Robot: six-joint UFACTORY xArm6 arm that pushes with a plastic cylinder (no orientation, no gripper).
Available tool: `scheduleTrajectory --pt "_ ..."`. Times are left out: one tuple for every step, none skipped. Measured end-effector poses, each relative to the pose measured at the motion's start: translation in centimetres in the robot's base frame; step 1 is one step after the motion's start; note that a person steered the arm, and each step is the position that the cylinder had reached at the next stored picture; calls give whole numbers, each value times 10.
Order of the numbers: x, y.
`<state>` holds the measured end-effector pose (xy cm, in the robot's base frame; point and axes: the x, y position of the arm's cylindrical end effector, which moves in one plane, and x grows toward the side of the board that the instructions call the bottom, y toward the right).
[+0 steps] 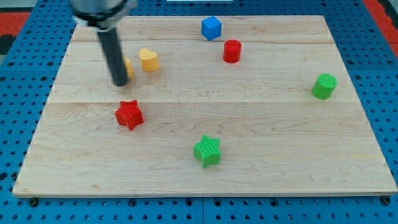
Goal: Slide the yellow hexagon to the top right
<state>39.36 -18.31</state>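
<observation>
My tip (119,84) is at the view's upper left, at the lower end of the dark rod. A yellow block (128,67) sits right behind the rod, mostly hidden, so I cannot make out its shape; the tip is at its left side, touching or nearly so. A second yellow block (148,60), roughly heart-shaped, stands just to the right of it. The board's top right corner (317,25) is far from both.
A blue cube (211,28) and a red cylinder (232,51) stand at the top middle. A green cylinder (324,86) is at the right. A red star (129,114) lies below my tip. A green star (207,150) is at the bottom middle.
</observation>
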Motion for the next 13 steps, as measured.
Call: scheduleTrajectory --pt "0 -76" --pt "-49 -45" --pt "-25 31" --pt "16 40" --pt "21 26" --pt "7 100" --pt "10 176" --pt "-5 204" --pt "-4 150" --pt "-6 118" --pt "-37 163" --pt "-30 270" --pt "-30 322"
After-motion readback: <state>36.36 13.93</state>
